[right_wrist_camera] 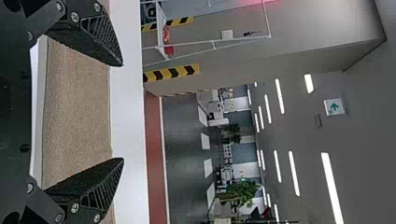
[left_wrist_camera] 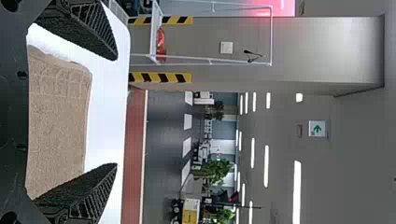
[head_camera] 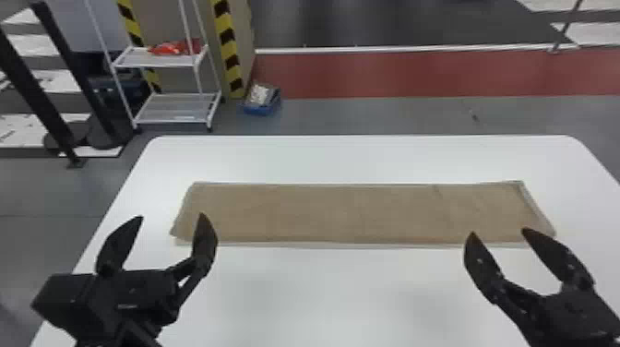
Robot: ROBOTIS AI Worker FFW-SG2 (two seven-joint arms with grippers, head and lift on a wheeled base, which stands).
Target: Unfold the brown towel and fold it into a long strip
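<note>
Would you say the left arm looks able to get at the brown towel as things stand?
Probably yes: the left gripper hangs with its jaws apart by the near left corner of the brown towel, and nothing lies on that corner.

Big open indoor hall, workshop or lab by look of it; cannot tell which. Smooth grey floor [head_camera: 369, 115], red floor lane [head_camera: 415, 74] edged by white line [head_camera: 392, 48]. Thick pillar [left_wrist_camera: 327, 46], yellow-black hazard stripes [head_camera: 228, 50] on its corners. Open white rack [head_camera: 177, 107] beside pillar, blue bin [head_camera: 262, 110] on floor near it. Rows of strip lights [left_wrist_camera: 266, 168] overhead, green arrow sign [left_wrist_camera: 317, 128]. Leafy plants [left_wrist_camera: 217, 170] farther off. Plain white desk [head_camera: 346, 286] up front.
</note>
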